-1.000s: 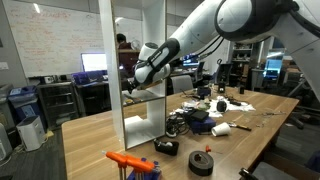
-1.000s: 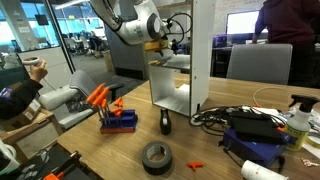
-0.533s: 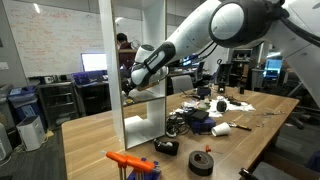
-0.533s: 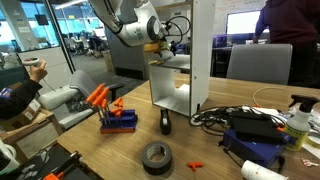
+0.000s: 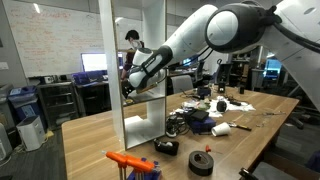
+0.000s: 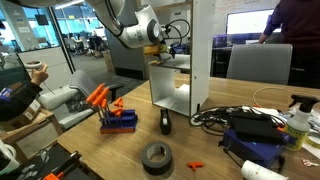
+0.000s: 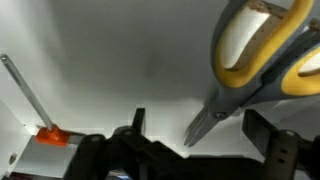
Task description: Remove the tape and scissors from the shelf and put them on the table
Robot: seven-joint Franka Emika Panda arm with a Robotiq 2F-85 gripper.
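Note:
The white shelf (image 5: 135, 60) stands on the light wood table (image 5: 90, 135), and it shows in both exterior views (image 6: 205, 50). My gripper (image 5: 128, 88) reaches into an upper compartment (image 6: 163, 47). In the wrist view the gripper (image 7: 198, 130) is open, its black fingers (image 7: 262, 128) apart. The scissors (image 7: 255, 55), grey with yellow-lined handles, lie on the white shelf board with the blade tips between the fingers. The black tape roll (image 5: 201, 162) lies flat on the table (image 6: 155, 157).
A small black boxy item (image 5: 166, 146) sits by the shelf foot. An orange-handled tool (image 6: 100, 97) stands in a blue holder. Cables and a blue box (image 6: 255, 150) clutter the table. A thin orange-handled tool (image 7: 45, 135) lies on the shelf board.
The arm has edged a little further into the shelf compartment. Nothing on the table has moved.

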